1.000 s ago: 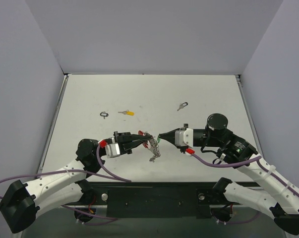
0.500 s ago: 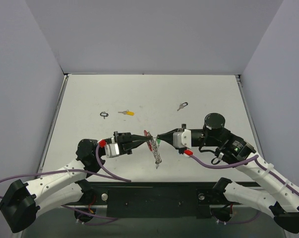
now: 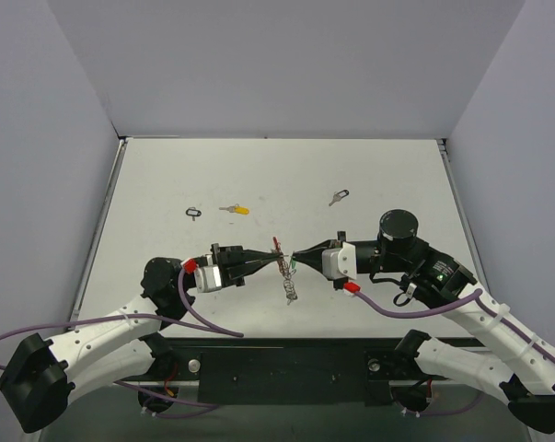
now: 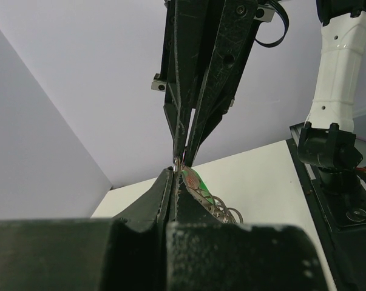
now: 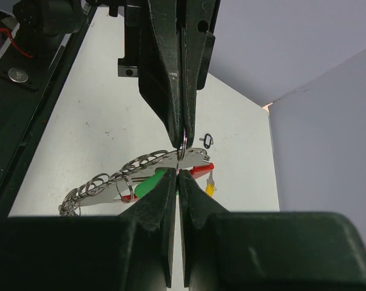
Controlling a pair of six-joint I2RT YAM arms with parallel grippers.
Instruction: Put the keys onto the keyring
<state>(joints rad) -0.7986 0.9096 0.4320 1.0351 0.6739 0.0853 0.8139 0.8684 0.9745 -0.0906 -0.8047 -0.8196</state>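
White table (image 3: pixel 167 184), small key with a black-rimmed tag (image 3: pixel 194 213) lying toward its left side, pale grey walls (image 3: pixel 277 64) on three sides

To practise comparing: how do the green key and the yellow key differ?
The green key is raised, at the keyring between left gripper and right gripper; the yellow key lies flat on the table, untouched. Heads: green versus yellow. Both are small metal keys.
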